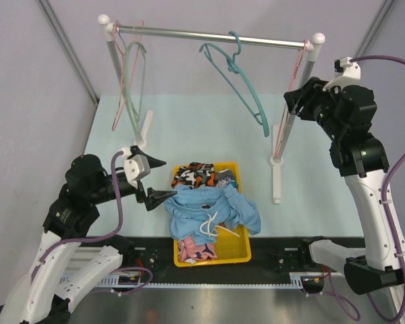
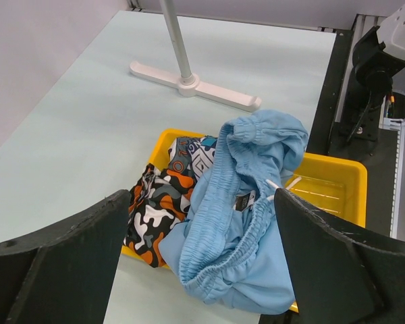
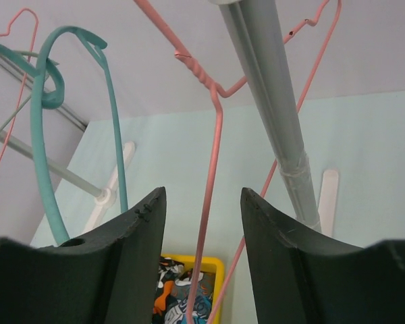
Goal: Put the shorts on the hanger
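The light blue shorts (image 1: 212,209) with a white drawstring lie bunched in the yellow basket (image 1: 241,255) and spill over its left and right rims. In the left wrist view the shorts (image 2: 250,223) lie just beyond my fingers. My left gripper (image 1: 170,179) is open and empty, raised well above the table near the basket's left rim; it also shows in its own view (image 2: 201,202). The pale pink hanger (image 3: 209,223) hangs at the right end of the rail (image 1: 298,67). My right gripper (image 1: 290,101) is open, and one wire of the hanger runs between its jaws (image 3: 202,196) without touching them.
A teal hanger (image 1: 246,88) hangs mid-rail. A pale green hanger (image 1: 131,88) and another pink wire hang at the left end. Orange-black-white shorts (image 1: 192,174) and other patterned garments lie in the basket. The rack's right post (image 1: 283,135) and foot (image 1: 277,182) stand close to my right gripper.
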Motion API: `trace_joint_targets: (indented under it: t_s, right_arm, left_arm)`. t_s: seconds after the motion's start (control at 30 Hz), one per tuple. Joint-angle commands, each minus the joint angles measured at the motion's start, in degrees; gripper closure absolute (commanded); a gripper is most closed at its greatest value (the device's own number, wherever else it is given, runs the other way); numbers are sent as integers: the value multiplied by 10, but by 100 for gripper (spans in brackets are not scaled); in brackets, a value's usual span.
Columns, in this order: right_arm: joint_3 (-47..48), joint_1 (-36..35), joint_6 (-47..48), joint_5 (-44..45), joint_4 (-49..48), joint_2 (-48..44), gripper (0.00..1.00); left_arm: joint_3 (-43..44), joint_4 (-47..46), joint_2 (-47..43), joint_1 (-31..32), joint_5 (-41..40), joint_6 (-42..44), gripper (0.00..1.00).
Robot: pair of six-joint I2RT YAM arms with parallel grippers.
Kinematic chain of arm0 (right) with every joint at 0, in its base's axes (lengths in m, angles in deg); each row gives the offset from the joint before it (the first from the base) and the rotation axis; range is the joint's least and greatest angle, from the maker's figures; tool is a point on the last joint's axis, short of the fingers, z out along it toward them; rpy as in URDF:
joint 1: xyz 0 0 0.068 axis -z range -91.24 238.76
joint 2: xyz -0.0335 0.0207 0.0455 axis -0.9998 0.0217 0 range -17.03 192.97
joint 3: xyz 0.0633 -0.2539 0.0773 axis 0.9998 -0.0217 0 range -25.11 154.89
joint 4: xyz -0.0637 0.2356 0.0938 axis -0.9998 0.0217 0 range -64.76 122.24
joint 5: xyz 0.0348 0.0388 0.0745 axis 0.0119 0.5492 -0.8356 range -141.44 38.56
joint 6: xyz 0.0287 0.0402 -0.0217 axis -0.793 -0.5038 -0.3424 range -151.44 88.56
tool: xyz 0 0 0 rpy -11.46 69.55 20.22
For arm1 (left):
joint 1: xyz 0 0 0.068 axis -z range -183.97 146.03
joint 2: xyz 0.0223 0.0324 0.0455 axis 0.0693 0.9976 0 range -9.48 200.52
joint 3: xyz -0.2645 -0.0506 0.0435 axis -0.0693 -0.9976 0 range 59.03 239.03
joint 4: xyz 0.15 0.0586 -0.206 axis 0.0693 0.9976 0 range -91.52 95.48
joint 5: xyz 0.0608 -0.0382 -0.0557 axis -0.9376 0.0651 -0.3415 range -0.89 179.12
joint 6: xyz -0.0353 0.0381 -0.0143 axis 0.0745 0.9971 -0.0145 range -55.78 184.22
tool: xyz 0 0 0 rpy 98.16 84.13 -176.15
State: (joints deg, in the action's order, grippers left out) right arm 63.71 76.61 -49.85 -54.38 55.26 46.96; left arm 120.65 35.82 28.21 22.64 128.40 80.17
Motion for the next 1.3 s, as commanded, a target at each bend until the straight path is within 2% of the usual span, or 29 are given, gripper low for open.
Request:
trace_joint_targets:
  t_s: [0.0, 0.13, 0.17, 0.3, 0.33, 0.37, 0.47, 0.97, 1.27]
  right_arm:
    - [-5, 2, 5, 14, -65, 14, 49]
    - [-9, 2, 11, 0, -84, 31, 58]
    - [-9, 1, 10, -5, -91, 35, 64]
    - [-6, -3, 15, -13, -98, 53, 75]
    - [-4, -3, 16, -18, -98, 60, 79]
    - [-2, -4, 17, -20, -99, 63, 89]
    - [-2, -11, 25, -38, -105, 72, 100]
    - [43, -116, 93, -91, -140, 144, 100]
    - [122, -192, 132, -99, -152, 213, 100]
  left_arm:
    - [3, -17, -3, 2, -6, -2, 8]
    - [0, -18, -1, 3, -5, -1, 8]
    - [-1, -20, -1, 3, -7, 0, 8]
    - [-4, -17, -1, 2, -10, 2, 8]
    - [-5, -17, -1, 2, -10, 2, 8]
    - [-5, -18, -1, 3, -10, 2, 8]
    - [-6, -16, -3, 3, -11, 2, 8]
    - [-2, -14, 8, 3, -18, 1, 8]
    - [2, -3, 7, 2, -26, -1, 8]
